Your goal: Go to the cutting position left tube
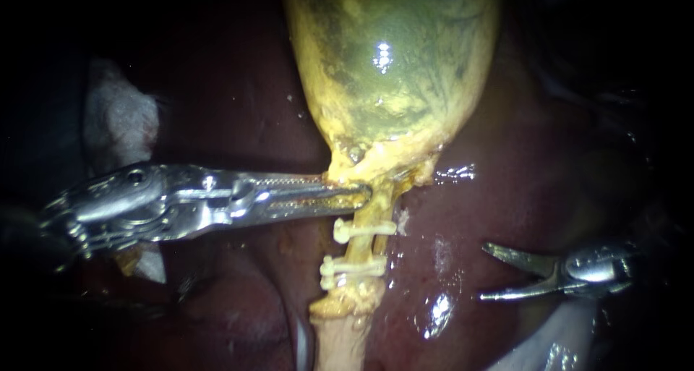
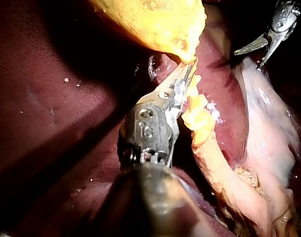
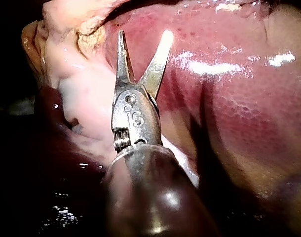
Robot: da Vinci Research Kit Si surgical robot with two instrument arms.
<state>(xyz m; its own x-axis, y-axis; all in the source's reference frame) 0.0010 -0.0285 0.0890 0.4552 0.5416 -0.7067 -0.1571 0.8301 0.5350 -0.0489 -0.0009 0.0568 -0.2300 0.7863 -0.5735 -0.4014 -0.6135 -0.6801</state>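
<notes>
Early in the step: cutting position not reached. On the right instrument (image 1: 483, 272), two slim pointed blades spread wide, nothing between them, only bare liver (image 1: 506, 197) under and ahead of the tips. Well ahead of those tips, across a stretch of liver, the clipped tube (image 1: 359, 246), running down from the neck of the gallbladder (image 1: 390, 74). On it, two pale clips, an upper clip (image 1: 365, 228) and a lower clip (image 1: 353, 267), with a short bare length between them, probably the place for the cut. Hard to tell from the endoscope whether one tube or two strands side by side there, so no telling which is the left one.

Left to do, as a judgement: carry the open blades across and set one on each side of that bare length, without closing.

Pose: right shaft in from the right, low, blades aimed toward the tube, about level with the lower clip. Seen from its own arm, the right instrument (image 3: 144, 33) a clear V over glistening liver. Left instrument (image 1: 361, 195) in from the left, shaft near level, long jaws clamped on yellow tissue at the gallbladder neck, upper clip just below the jaw tips.
</notes>
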